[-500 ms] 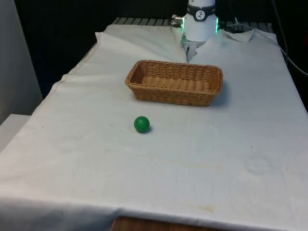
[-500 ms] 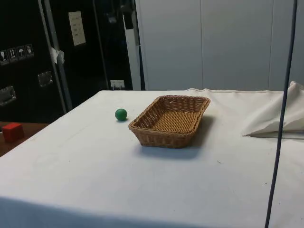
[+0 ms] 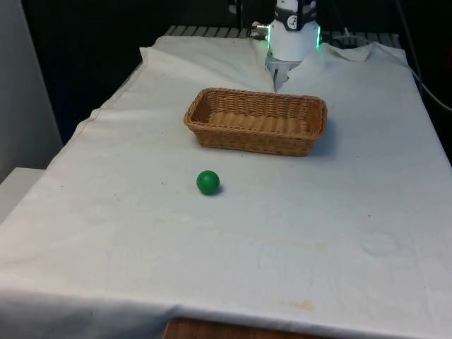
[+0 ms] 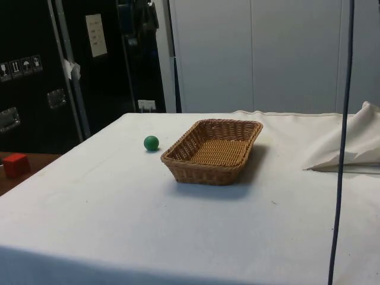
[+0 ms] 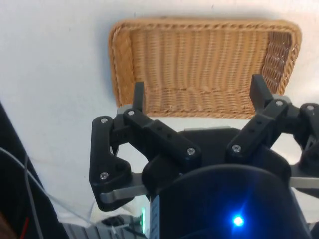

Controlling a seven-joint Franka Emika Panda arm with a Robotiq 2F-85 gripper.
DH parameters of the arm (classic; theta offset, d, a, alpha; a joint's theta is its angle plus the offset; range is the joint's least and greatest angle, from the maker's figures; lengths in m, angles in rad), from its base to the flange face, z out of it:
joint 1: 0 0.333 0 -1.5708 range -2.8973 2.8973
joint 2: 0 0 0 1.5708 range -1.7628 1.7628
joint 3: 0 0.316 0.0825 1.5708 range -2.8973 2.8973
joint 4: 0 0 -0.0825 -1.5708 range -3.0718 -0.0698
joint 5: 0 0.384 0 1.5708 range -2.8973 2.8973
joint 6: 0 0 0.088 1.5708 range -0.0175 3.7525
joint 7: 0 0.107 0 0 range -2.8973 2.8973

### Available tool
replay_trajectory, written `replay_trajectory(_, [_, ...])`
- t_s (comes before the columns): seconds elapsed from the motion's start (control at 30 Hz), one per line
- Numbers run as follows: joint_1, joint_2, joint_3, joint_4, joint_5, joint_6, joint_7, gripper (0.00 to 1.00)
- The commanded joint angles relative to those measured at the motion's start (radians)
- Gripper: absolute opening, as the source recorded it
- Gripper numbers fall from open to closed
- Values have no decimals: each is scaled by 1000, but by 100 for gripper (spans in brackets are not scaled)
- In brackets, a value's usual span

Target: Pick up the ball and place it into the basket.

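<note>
A small green ball [image 3: 207,182] rests on the white cloth, nearer the camera than the basket in the front view; the side view has the ball [image 4: 151,142] just left of the basket. The oblong wicker basket [image 3: 256,120] stands mid-table with nothing in it, also seen as the basket [image 4: 214,150] from the side. In the wrist view my gripper [image 5: 198,95] hangs high over the basket [image 5: 199,64], open, with nothing between its fingertips [image 5: 138,94]. The ball lies well away from the gripper, on the far side of the basket from the arm.
The robot's white base [image 3: 292,39] stands behind the basket. Bunched cloth [image 4: 350,145] lies at the side view's right, with a dark cable [image 4: 341,148] hanging before it. A small red block [image 4: 15,164] sits off the table at the left.
The arm's upper part in the front view has shifted slightly downward. The cable in the side view has swung a little left. Ball and basket have not moved.
</note>
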Motion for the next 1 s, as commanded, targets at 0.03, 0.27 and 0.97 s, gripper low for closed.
replay_trajectory(0.03, [-8, 21, -7, 6, 16, 24, -31, 100])
replay_trajectory(0.27, [-9, 52, -30, 4, 24, 67, -75, 100])
replay_trajectory(0.97, [-40, 231, -81, 63, 157, 175, -238, 100])
